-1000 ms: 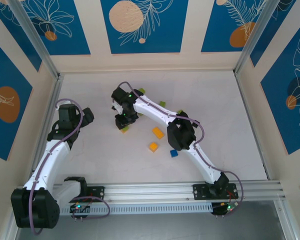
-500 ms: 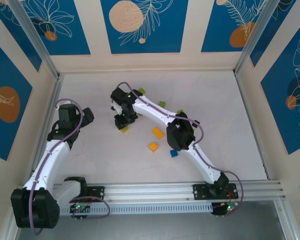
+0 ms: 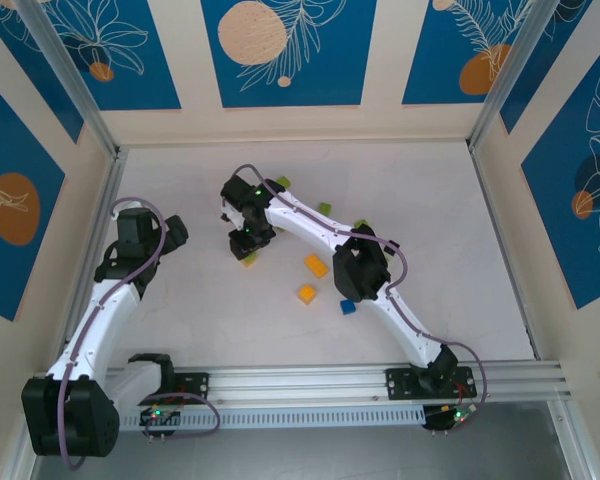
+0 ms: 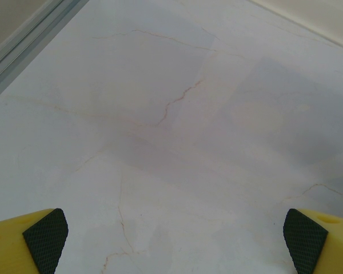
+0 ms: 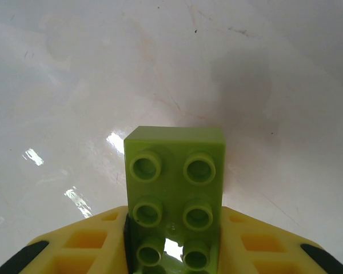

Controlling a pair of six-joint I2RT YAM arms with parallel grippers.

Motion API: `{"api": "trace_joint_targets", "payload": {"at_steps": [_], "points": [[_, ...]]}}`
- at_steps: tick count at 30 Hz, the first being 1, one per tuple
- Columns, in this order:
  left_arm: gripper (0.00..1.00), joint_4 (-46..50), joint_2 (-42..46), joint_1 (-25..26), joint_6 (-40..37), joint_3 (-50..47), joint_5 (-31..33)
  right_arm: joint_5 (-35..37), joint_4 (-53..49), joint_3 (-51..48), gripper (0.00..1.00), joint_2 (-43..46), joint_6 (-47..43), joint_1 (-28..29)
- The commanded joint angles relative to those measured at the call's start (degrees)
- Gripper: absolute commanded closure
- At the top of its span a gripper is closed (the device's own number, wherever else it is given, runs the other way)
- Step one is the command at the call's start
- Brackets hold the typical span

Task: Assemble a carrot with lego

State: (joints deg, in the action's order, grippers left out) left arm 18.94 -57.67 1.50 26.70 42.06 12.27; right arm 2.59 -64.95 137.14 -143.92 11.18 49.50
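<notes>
No movement over the last second at the right arm's wrist and elbow; no change at the left arm or among the loose bricks. At the right gripper [image 5: 174, 254]: jaws partly closed, pinching a lime green brick [image 5: 175, 182] across its narrow width between the yellow fingers [image 5: 86, 245]. Two studs wide and at least three rows long, rear end hidden between the fingers. Long axis in line with the fingers, pointing straight out ahead of the wrist, studs facing up toward the camera. Far end jutting past the fingertips, low over the white table [image 5: 74, 85]; touching it or not, impossible to tell. Seen from above, held left of centre at mid-table. Next, by judgement, mating green with orange: nearer orange brick [image 3: 316, 265] and second orange brick [image 3: 306, 293] lying to the right of the jaws and toward the near edge, near but apart. Blue brick [image 3: 348, 306] just past them beside the right elbow, loose green bricks [image 3: 325, 208] farther back. Right arm plainly nearer to all of these. At the left gripper [image 4: 174, 240]: jaws spread wide, nothing between the pads [image 4: 46, 237], bare table beneath, well apart from every brick.
</notes>
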Motion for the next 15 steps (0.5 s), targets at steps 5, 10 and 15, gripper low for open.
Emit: {"api": "trace_joint_targets", "payload": {"at_steps": [5, 10, 15], "points": [[0.01, 0.0, 1.2, -0.5, 0.4, 0.7, 0.2, 0.6, -6.3, -2.5, 0.65, -2.2, -2.2, 1.5], [0.0, 0.0, 1.1, -0.5, 0.4, 0.7, 0.1, 1.1, -7.2, -3.4, 0.65, -1.7, -3.3, 1.7], [0.01, 0.1, 1.2, -0.5, 0.3, 0.8, 0.1, 0.0, -7.3, -4.3, 0.65, -0.9, -4.6, 2.0]]}}
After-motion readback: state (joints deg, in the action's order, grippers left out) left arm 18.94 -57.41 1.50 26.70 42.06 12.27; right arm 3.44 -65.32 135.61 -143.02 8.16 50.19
